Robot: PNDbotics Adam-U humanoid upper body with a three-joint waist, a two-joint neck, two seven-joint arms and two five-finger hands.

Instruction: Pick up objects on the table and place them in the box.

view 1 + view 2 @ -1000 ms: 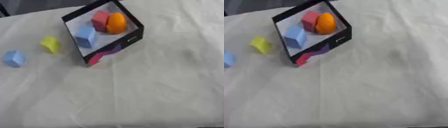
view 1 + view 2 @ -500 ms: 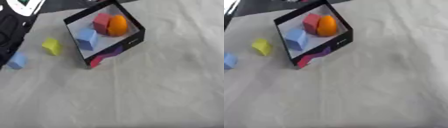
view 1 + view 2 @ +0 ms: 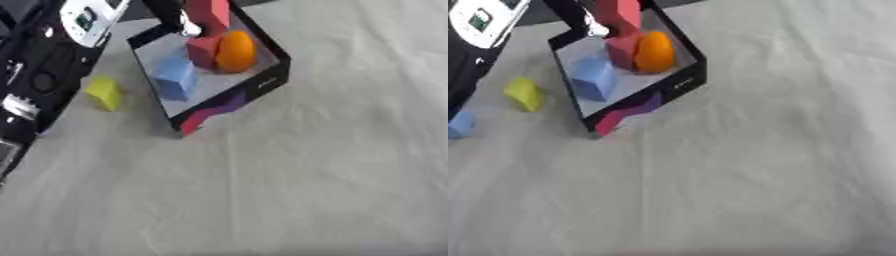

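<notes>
The left arm (image 3: 35,85) comes in, its hand holding a red block over the box, so go slowly down, not bumping the box (image 3: 229,102).

No text, number or brand can be read anywhere. The box (image 3: 262,85) carries a small white mark on its black right wall, too blurred to tell whether it is lettering, and pink and purple shapes on its near wall that spell nothing. The white panel on the robot's left arm (image 3: 87,17), at the far left, has a small green and dark patch, but no characters can be made out there.
</notes>
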